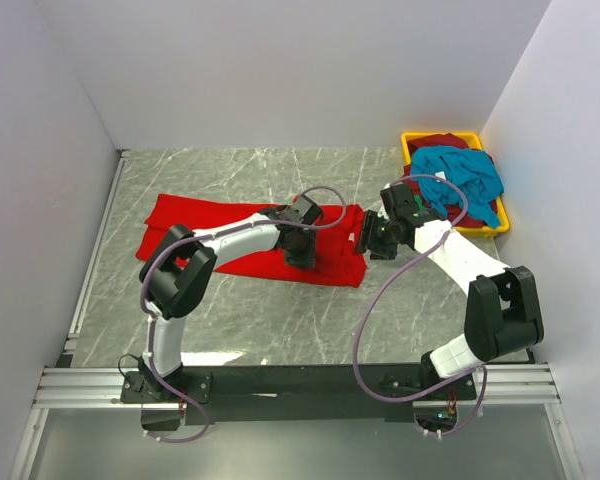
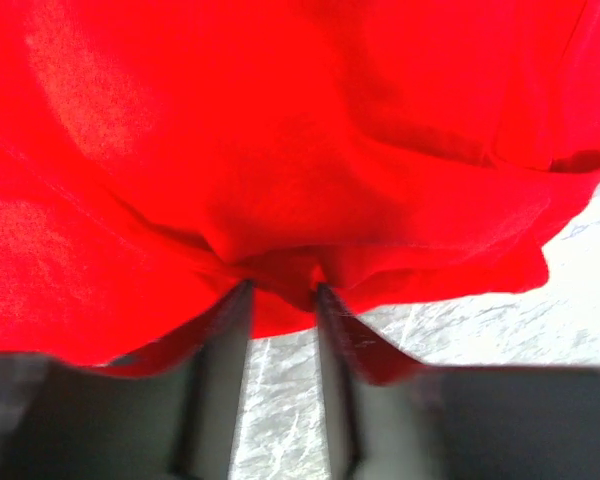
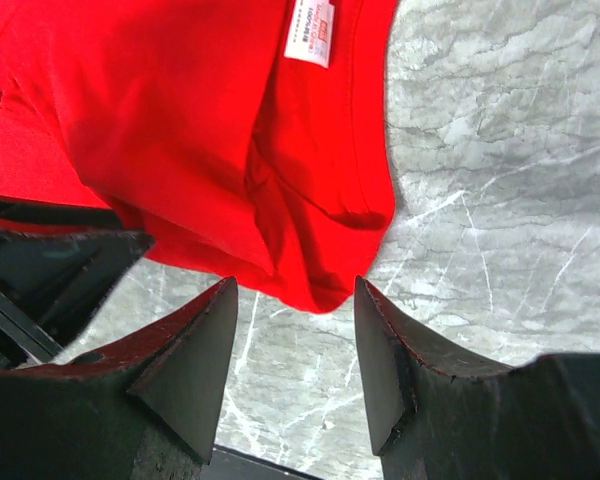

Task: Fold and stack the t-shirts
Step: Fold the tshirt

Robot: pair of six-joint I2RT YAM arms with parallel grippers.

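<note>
On the marble surface [image 1: 280, 320] the left fingers [image 2: 220, 380] pinch the red t-shirt [image 1: 210, 225] for folding, the right fingers [image 3: 190, 350] open; these probably must grip next.

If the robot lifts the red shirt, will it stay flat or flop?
Probably flop: the red shirt bunches into folds at the left end effector. It likely drags easily across the smooth table, and seems light, being thin cloth.
</note>
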